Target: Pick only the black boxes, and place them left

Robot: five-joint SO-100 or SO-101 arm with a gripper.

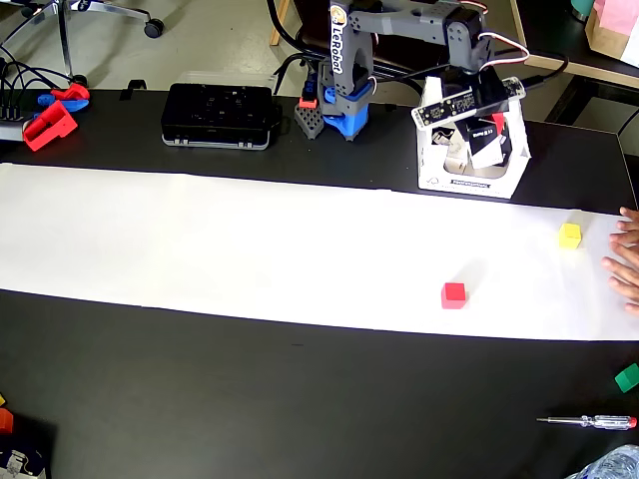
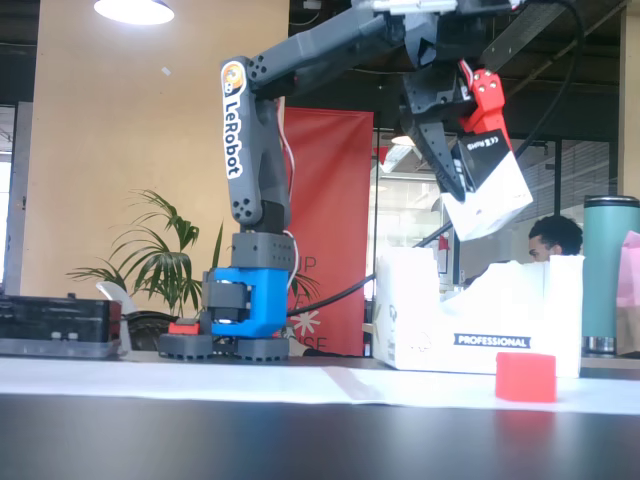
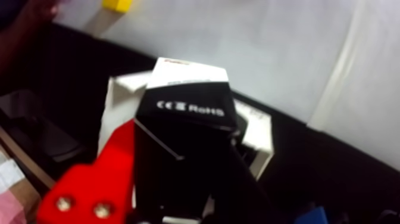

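Note:
A black box (image 2: 488, 178) with white sides hangs tilted in the air, and my gripper (image 2: 468, 185) is shut on it between a red finger (image 2: 486, 98) and a dark one. It sits just above an open white carton (image 2: 470, 325) marked PROFESSIONAL. From overhead the black box (image 1: 486, 140) and gripper (image 1: 489, 133) are over that carton (image 1: 469, 182), behind the white paper strip. The wrist view shows the black box (image 3: 184, 128) close up with CE RoHS print, the red finger (image 3: 98, 182) to its left and the carton (image 3: 257, 140) beneath. What else lies inside the carton is unclear.
On the white paper (image 1: 250, 239) sit a red cube (image 1: 454, 294) and a yellow cube (image 1: 569, 235). A person's hand (image 1: 627, 264) reaches in at the right edge. A green cube (image 1: 627, 377) and a screwdriver (image 1: 589, 421) lie front right. A flat black device (image 1: 218, 115) stands back left.

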